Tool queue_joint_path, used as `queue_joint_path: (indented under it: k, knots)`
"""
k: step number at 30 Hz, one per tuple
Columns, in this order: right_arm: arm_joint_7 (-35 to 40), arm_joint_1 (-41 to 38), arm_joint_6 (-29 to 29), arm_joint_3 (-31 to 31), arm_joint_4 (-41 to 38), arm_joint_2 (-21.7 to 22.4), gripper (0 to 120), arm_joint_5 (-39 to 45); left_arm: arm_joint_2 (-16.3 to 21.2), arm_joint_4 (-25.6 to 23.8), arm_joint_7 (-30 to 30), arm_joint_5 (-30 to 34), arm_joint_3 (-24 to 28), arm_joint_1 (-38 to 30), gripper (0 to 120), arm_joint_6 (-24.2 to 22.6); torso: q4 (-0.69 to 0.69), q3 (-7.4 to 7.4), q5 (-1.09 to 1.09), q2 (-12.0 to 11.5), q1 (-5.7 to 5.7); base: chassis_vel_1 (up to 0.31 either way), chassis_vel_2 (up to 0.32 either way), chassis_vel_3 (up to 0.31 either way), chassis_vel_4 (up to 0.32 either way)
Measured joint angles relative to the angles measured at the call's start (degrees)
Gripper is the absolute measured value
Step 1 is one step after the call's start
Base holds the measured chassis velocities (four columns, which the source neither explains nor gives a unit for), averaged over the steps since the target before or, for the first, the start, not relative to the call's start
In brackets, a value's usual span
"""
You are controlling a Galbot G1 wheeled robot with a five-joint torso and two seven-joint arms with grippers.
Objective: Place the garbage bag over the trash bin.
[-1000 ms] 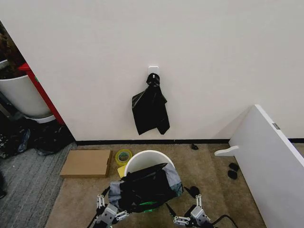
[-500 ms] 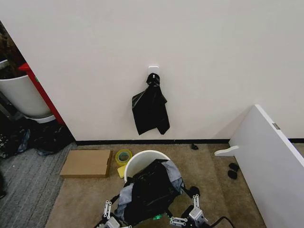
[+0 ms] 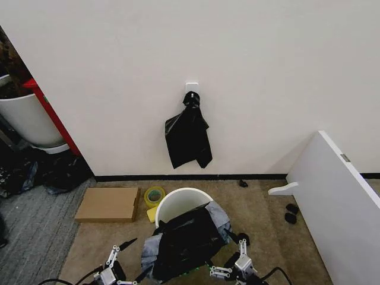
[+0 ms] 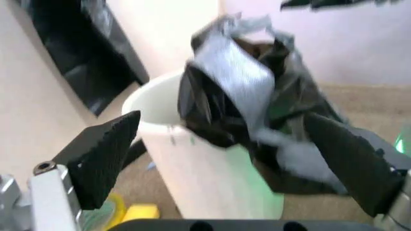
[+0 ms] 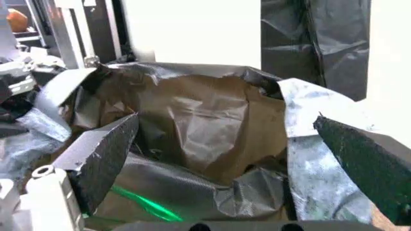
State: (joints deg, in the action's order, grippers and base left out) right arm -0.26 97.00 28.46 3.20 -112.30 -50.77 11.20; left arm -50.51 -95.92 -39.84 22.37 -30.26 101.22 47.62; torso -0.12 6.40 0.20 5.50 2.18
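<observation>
Beige carpet runs up to a white wall, and the bin (image 3: 181, 205) stands on it below a bunch of black bags (image 3: 187, 136) hanging on a hook (image 3: 192, 88). From the head view, the bag (image 3: 187, 240) is draped over the near part of the bin's rim, its mouth gaping, while the far rim is bare white. Left of the bin lie a tape roll (image 3: 154, 195) and a flat cardboard box (image 3: 108, 203). The left gripper (image 3: 111, 271) sits near and to the left of the bin, clear of the bag; the right gripper (image 3: 234, 268) sits near and to the right, beside the bag's edge.

Left wrist view: the left gripper (image 4: 224, 159) is spread wide, nothing between its pads, with the bag (image 4: 250, 91) bunched on the bin's (image 4: 192, 173) rim ahead of it.

Right wrist view: the right gripper (image 5: 234, 159) is likewise spread and empty, looking into the bag's (image 5: 192, 125) open mouth.

To finish well, I judge each gripper should pinch the loose hem and pull it outward and down over the far rim, evenly, so the thin film does not slip back in.

Compared with a second ago, the left gripper has drawn away to the left of the bin, and the bag has sagged lower
</observation>
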Motion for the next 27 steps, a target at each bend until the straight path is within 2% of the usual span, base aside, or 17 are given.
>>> queue_joint_path:
  k: [3, 5, 8, 10, 11, 12, 13, 16, 17, 18, 19, 20, 22, 23, 25, 26, 27]
  knots:
    - [-3.13, 0.28, 2.24, 0.33, -0.34, 0.22, 100, 0.87, -0.24, -0.03, -4.76, 4.37, -2.01, -0.56, 100, 0.03, -0.01, 0.00, 0.01, 0.00, 0.00, 0.000, 0.000, 0.000, 0.000]
    - [-7.12, 0.12, 3.78, 1.26, -1.50, 0.33, 100, 2.91, -0.49, -0.48, -5.19, 6.80, -3.24, -1.12, 100, -0.21, -0.01, 0.00, 0.01, 0.00, 0.00, 0.000, 0.000, 0.000, 0.000]
    - [-9.27, -1.39, 3.48, 2.88, -4.06, 0.79, 100, 6.18, -0.93, -2.28, 0.96, 7.99, -3.41, -1.65, 100, -0.88, -0.02, 0.00, 0.01, 0.00, 0.00, 0.000, 0.000, 0.000, 0.000]
    - [-9.22, -1.81, 3.03, 3.23, -4.55, 0.98, 100, 6.73, -0.99, -2.57, 2.44, 7.75, -3.27, -1.69, 100, -0.96, -0.02, 0.00, 0.01, 0.00, 0.00, 0.000, 0.000, 0.000, 0.000]
    - [-9.03, -2.41, 2.33, 3.68, -5.13, 1.29, 100, 7.40, -1.07, -3.08, 5.16, 7.08, -2.90, -1.73, 100, -1.09, -0.02, 0.00, 0.02, 0.00, 0.00, 0.000, 0.000, 0.000, 0.000]
    - [-7.88, -3.84, -0.03, 4.71, -6.32, 2.23, 100, 8.83, -1.36, -4.36, 11.84, 5.01, -1.66, -1.74, 100, -1.75, -0.02, 0.00, 0.02, 0.00, 0.00, 0.000, 0.000, 0.000, 0.000]
    - [-7.28, -4.63, -1.24, 5.09, -6.76, 2.79, 100, 9.56, -1.50, -4.84, 14.04, 4.23, -1.22, -1.71, 100, -2.20, -0.01, 0.00, 0.02, 0.00, 0.00, 0.000, 0.000, 0.000, 0.000]
    - [-4.44, -10.74, -9.22, 5.87, -7.98, 6.93, 100, 14.01, -3.31, -7.94, 30.77, -2.78, 1.80, -1.50, 100, -6.16, -0.01, 0.00, 0.03, 0.00, 0.00, 0.000, 0.000, 0.000, 0.000]
    - [-4.55, -12.53, -11.52, 5.89, -7.95, 7.91, 100, 15.02, -3.88, -8.46, 33.60, -4.20, 2.28, -1.46, 100, -7.09, 0.00, 0.00, 0.02, 0.00, 0.00, 0.000, 0.000, 0.000, 0.000]
    - [-7.79, -18.41, -17.10, 5.19, -6.51, 9.91, 100, 17.76, -6.22, -10.39, 41.35, -8.05, 3.52, -1.36, 100, -10.31, -0.01, 0.00, 0.00, 0.00, 0.00, 0.000, 0.000, 0.000, 0.000]
    - [-7.79, -18.41, -17.10, 5.19, -6.51, 9.91, 100, 17.76, -6.22, -10.39, 41.35, -8.05, 3.52, -1.36, 100, -10.31, -0.01, 0.00, 0.00, 0.00, 0.00, 0.000, 0.000, 0.000, 0.000]
    - [-12.51, -24.88, -21.05, 3.47, -3.67, 10.62, 100, 19.76, -8.12, -11.86, 44.84, -8.94, 3.83, -1.18, 100, -12.46, -0.02, 0.00, 0.01, 0.00, 0.00, 0.000, 0.000, 0.000, 0.000]
    - [-20.96, -34.55, -26.30, 0.76, 1.57, 10.22, 100, 21.50, -10.20, -13.14, 47.18, -9.51, 3.63, -0.97, 100, -14.09, 0.01, 0.01, 0.03, 0.00, 0.00, 0.000, 0.000, 0.000, 0.000]
    - [-30.09, -42.26, -30.46, -2.04, 7.43, 8.51, 100, 21.28, -11.79, -14.05, 49.68, -10.51, 3.02, -0.80, 100, -15.47, -0.01, 0.01, 0.00, 0.00, 0.01, 0.000, 0.000, 0.000, 0.000]
    - [-40.49, -54.10, -32.50, -7.19, 16.77, 4.00, 100, 17.72, -13.87, -15.49, 54.89, -11.99, 1.95, -0.58, 100, -18.08, 0.00, 0.01, 0.05, 0.00, 0.01, 0.000, 0.000, 0.000, 0.000]
    - [-40.49, -54.10, -32.50, -7.19, 16.77, 4.00, 100, 17.72, -13.87, -15.49, 54.89, -11.99, 1.95, -0.58, 100, -18.08, 0.00, 0.01, 0.05, 0.00, 0.01, 0.000, 0.000, 0.000, 0.000]
    - [-42.47, -57.63, -33.10, -8.90, 19.67, 1.98, 100, 16.09, -14.73, -16.07, 56.74, -12.48, 1.58, -0.38, 100, -19.10, 0.00, 0.01, 0.01, 0.00, 0.01, 0.000, 0.000, 0.000, 0.000]
